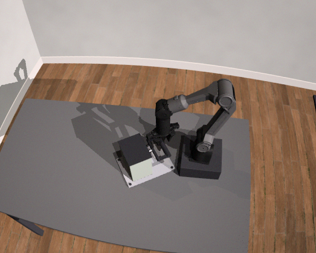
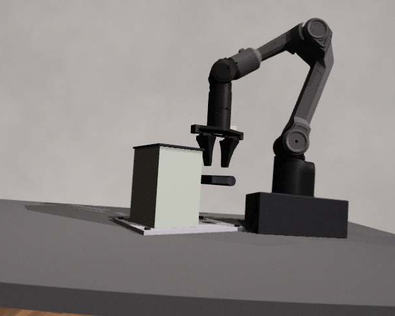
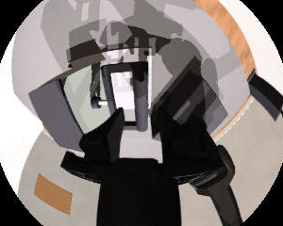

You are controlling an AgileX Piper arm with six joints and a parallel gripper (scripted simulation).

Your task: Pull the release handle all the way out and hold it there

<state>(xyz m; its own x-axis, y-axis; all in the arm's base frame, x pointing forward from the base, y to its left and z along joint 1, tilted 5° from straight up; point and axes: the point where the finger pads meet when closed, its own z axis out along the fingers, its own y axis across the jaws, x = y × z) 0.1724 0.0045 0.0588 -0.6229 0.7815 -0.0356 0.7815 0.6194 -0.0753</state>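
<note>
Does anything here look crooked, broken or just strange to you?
Nothing stands out. The pale box stands upright on its base plate, the dark handle juts level from its side, and the open gripper hangs just above the handle, touching nothing. The box sits at an angle to the table's edges, which looks deliberate.
</note>
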